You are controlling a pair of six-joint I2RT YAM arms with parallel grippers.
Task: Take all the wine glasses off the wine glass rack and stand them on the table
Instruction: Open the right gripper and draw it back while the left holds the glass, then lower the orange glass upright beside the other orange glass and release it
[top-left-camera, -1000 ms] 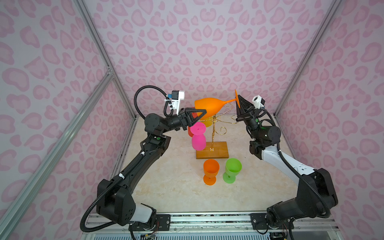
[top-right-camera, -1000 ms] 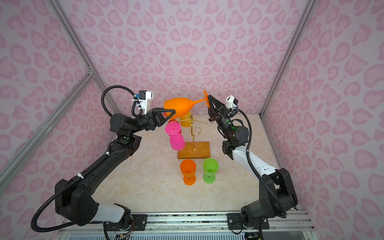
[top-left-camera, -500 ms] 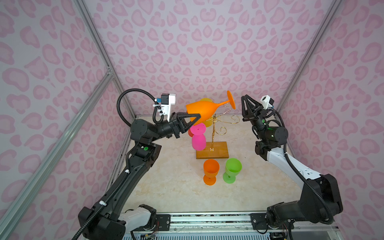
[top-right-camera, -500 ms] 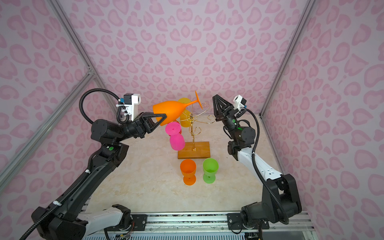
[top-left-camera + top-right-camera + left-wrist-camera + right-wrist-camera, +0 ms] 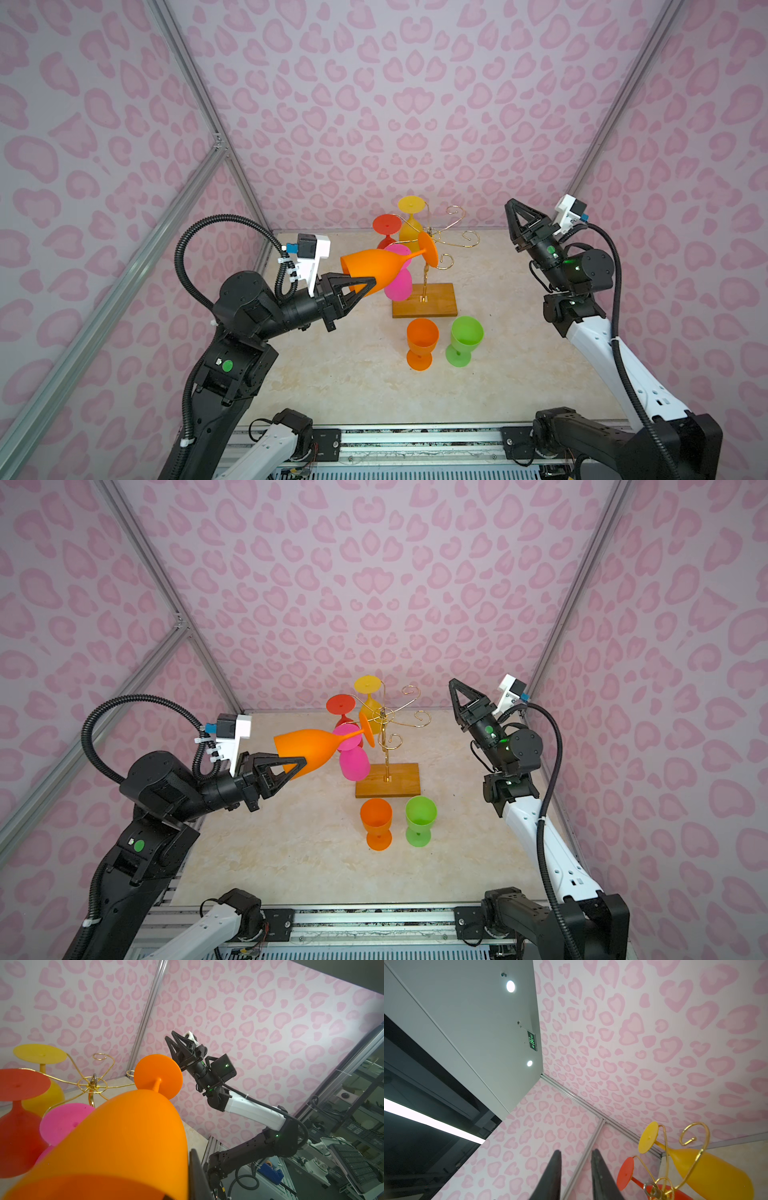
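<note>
Left pincer [image 5: 365, 284] — clamped on bowl rim of glass [image 5: 376, 266], nothing else touched. Glass lies near level in air, long axis running from pincer toward rack [image 5: 424, 286]; foot just beside rack's wire arms, seemingly clear of them — contact not certain. Left arm alone carries it; pull back along stem axis looks right. Right pincer [image 5: 510, 204] well apart beyond rack, raised, tips slightly apart, empty.
</note>
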